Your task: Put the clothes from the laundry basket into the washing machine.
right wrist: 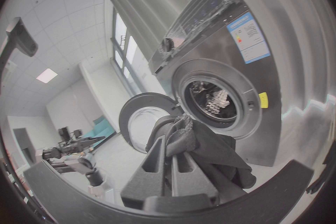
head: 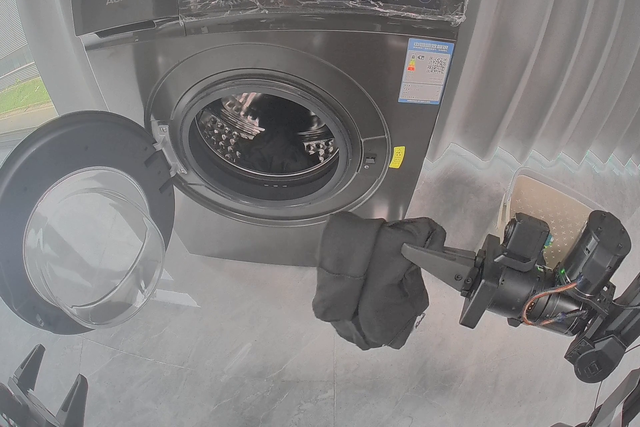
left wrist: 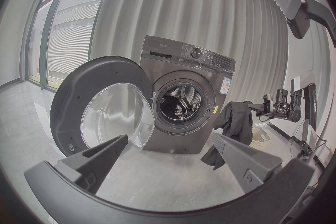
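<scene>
Left gripper [head: 59,365] hangs spread, while right gripper [head: 408,251] pinches a dark garment [head: 363,288] just short of the open washer [head: 300,48], where some cloth [head: 273,148] seems loaded already.

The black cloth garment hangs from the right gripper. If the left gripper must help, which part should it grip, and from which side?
Probably the loose lower fold of the black cloth garment, approached from the robot's left: that end hangs free, while the top is bunched in the shut jaws of the right gripper.
</scene>
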### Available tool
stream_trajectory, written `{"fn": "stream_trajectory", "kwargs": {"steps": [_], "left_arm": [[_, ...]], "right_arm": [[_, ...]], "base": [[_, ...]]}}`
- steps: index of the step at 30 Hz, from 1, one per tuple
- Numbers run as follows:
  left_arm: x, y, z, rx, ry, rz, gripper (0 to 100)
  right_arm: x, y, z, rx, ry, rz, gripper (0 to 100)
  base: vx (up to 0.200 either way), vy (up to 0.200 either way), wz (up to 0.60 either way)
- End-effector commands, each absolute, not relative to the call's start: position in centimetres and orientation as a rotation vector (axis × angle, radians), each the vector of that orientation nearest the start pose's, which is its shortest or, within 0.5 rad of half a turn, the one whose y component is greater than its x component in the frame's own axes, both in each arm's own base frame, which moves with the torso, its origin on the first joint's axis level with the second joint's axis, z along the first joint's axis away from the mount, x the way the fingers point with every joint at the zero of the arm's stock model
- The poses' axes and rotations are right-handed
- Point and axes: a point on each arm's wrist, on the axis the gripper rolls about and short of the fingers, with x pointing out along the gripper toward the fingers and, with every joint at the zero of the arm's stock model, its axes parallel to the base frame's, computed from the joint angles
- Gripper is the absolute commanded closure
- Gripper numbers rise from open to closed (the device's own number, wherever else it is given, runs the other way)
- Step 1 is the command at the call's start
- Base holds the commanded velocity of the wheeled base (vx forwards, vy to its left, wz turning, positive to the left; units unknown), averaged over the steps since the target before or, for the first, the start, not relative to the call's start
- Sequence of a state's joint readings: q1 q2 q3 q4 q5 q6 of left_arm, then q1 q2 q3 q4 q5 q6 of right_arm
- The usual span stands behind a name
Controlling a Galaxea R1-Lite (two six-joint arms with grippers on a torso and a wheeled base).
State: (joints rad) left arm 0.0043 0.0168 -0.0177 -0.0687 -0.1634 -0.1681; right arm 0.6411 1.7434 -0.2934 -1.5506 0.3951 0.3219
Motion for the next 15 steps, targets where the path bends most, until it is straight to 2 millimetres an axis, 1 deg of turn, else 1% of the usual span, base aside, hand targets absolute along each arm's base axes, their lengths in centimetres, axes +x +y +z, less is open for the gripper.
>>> {"fn": "stream_trajectory", "kwargs": {"steps": [1,3,5,9,15], "left_arm": [[-2.3,-0.4,8.3,-0.175,-0.051,-0.167,0],[-2.3,-0.4,8.3,-0.175,-0.051,-0.167,0],[-2.3,-0.4,8.3,-0.181,-0.052,-0.167,0],[-2.3,-0.4,8.3,-0.18,-0.051,-0.164,0],[-2.3,-0.5,8.2,-0.117,-0.052,-0.202,0]], "right_arm": [[19.1,15.4,13.9,0.304,0.059,0.944,100],[19.1,15.4,13.9,0.303,0.059,0.946,100],[19.1,15.4,13.8,0.264,0.041,0.947,100],[19.2,15.6,13.9,0.26,0.034,0.951,100],[18.1,16.9,13.6,0.271,0.066,1.022,100]], "base": [[0.0,0.0,0.0],[0.0,0.0,0.0],[0.0,0.0,0.0],[0.0,0.0,0.0],[0.0,0.0,0.0]]}}
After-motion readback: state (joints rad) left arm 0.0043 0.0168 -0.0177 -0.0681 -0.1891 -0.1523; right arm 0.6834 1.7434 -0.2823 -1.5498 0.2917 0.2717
